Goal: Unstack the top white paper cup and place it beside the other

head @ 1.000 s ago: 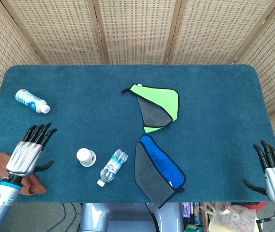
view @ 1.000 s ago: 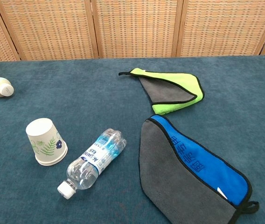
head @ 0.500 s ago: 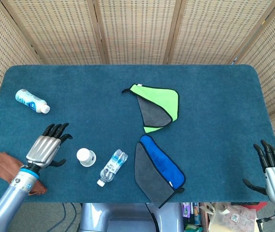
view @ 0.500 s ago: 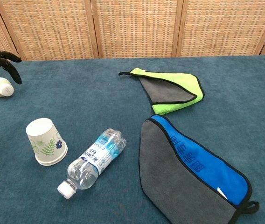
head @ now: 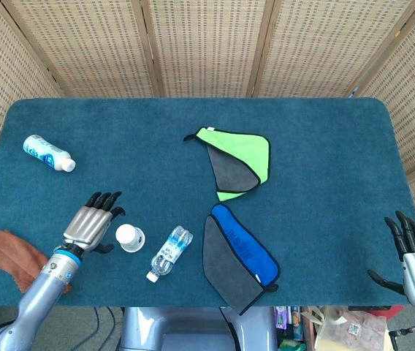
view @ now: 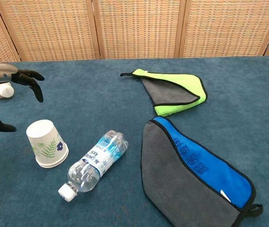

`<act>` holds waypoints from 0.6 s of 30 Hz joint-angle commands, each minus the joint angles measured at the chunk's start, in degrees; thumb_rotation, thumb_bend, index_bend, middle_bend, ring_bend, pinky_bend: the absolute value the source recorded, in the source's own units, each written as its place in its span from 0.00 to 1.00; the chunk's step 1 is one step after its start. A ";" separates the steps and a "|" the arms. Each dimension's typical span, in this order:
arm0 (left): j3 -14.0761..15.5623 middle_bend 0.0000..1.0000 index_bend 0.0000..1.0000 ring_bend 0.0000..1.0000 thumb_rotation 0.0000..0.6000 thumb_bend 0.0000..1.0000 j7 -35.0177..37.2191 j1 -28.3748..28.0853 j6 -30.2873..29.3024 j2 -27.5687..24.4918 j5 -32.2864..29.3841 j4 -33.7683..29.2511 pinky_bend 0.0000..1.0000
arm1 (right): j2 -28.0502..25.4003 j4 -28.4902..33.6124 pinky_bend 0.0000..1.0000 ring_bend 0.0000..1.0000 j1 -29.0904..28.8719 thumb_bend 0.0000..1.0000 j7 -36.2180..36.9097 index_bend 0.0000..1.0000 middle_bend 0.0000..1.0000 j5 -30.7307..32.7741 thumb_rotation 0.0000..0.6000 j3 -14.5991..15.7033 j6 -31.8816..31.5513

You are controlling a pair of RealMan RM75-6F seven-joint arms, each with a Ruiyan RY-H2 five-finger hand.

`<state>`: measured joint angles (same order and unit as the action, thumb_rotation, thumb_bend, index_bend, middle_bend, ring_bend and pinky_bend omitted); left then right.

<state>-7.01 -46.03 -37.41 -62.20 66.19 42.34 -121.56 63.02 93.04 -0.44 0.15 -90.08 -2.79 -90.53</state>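
Note:
The white paper cup stack [head: 129,237] [view: 46,144], printed with green leaves, stands upside down near the table's front left. My left hand [head: 93,222] [view: 12,84] hovers just left of it with fingers spread, holding nothing and a small gap from the cup. My right hand [head: 414,256] hangs off the table's front right corner, fingers apart and empty; the chest view does not show it.
A clear water bottle [head: 169,253] [view: 94,163] lies right beside the cup. A blue-grey cloth [head: 238,257] and a green-grey cloth [head: 238,162] lie mid-table. A white bottle [head: 47,153] lies far left; a brown rag [head: 19,256] sits at the front left edge.
My left hand has moved right across the table from the brown rag toward the cup, entering the chest view. The right hand and all objects stayed put.

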 commanded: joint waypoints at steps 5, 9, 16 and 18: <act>1.21 0.00 0.29 0.00 1.00 0.24 -1.90 -2.82 -2.15 2.10 -2.86 -0.28 0.00 | -0.14 -0.12 0.00 0.00 0.03 0.12 0.56 0.00 0.00 0.19 1.00 -0.12 -0.05; 1.89 0.00 0.30 0.00 1.00 0.24 -2.43 -3.46 -2.92 2.57 -3.45 -0.10 0.00 | -0.17 -0.21 0.00 0.00 0.01 0.12 0.78 0.00 0.00 0.24 1.00 -0.15 -0.02; 3.01 0.00 0.31 0.00 1.00 0.24 -2.93 -4.91 -3.98 3.76 -4.91 0.80 0.00 | -0.28 -0.19 0.00 0.00 0.10 0.12 1.02 0.00 0.00 0.26 1.00 -0.19 -0.20; 3.42 0.00 0.31 0.00 1.00 0.24 -3.02 -5.26 -4.19 4.04 -5.16 1.10 0.00 | -0.27 -0.18 0.00 0.00 0.10 0.12 1.00 0.00 0.00 0.23 1.00 -0.18 -0.22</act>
<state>-3.70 -49.01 -42.58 -66.35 70.15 37.25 -120.55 62.75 92.86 -0.34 1.15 -89.86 -2.97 -90.74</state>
